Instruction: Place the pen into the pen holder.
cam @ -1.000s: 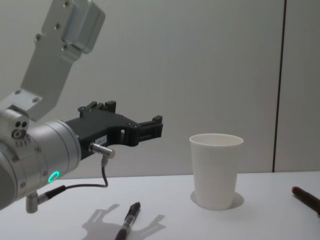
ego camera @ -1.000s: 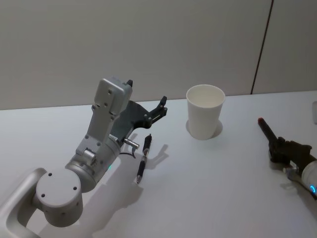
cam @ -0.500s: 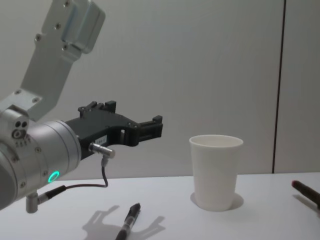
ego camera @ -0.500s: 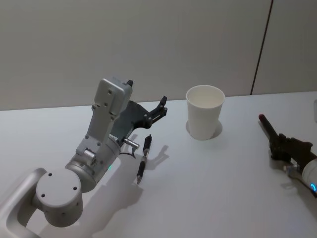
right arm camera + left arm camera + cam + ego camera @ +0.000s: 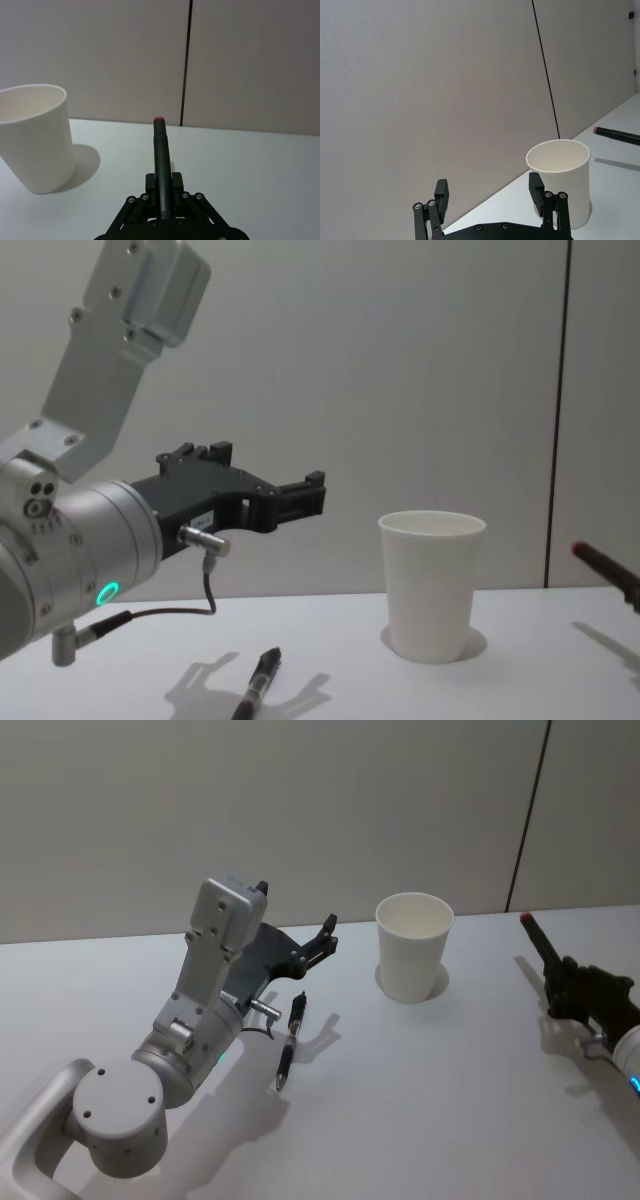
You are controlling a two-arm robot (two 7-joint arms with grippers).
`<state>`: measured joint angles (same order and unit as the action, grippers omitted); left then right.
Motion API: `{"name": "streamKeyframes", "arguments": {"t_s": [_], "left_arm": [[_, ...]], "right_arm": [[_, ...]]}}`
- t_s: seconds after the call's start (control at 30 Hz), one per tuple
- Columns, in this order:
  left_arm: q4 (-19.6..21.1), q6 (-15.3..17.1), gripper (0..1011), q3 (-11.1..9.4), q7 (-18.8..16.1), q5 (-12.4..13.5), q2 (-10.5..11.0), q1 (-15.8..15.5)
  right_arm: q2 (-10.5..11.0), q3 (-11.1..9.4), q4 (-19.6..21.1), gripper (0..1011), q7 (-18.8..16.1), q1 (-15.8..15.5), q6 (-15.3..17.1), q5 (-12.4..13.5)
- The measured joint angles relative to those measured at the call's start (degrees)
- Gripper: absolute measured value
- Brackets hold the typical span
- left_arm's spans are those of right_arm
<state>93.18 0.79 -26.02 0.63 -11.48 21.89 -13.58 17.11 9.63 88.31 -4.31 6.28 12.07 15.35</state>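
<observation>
The pen holder [image 5: 414, 948] [image 5: 431, 585] [image 5: 559, 175] [image 5: 35, 145], a plain white paper cup, stands upright at the table's middle back. To its right, my right gripper [image 5: 565, 984] [image 5: 162, 184] is shut on a black pen [image 5: 537, 942] [image 5: 160, 150] [image 5: 604, 566] with a red tip, held above the table and pointing forward. A second black pen [image 5: 290, 1038] [image 5: 257, 681] lies flat on the table left of the cup. Above that pen hangs my left gripper [image 5: 320, 942] [image 5: 300, 496] [image 5: 489, 190], open and holding nothing.
The white table [image 5: 420, 1100] runs back to a grey wall with a dark vertical seam [image 5: 528, 815]. My large left arm [image 5: 190, 1030] fills the near left. Bare tabletop lies between the cup and the right gripper.
My right gripper has risen off the table with the red-tipped pen still in it. The left arm, the cup and the lying pen have not moved.
</observation>
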Motion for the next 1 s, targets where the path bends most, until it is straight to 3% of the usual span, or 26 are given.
{"name": "streamKeyframes", "arguments": {"t_s": [0.67, 1.0], "left_arm": [[0.0, 0.0, 1001, 0.0, 0.0, 0.0, 0.0, 0.0], [0.0, 0.0, 1001, 0.0, 0.0, 0.0, 0.0, 0.0]], "right_arm": [[-0.2, 0.2, -1.0, 177, -5.8, 2.4, -16.0, -4.6], [-1.7, 0.8, -4.8, 177, -10.2, 6.6, -25.9, -6.3]]}}
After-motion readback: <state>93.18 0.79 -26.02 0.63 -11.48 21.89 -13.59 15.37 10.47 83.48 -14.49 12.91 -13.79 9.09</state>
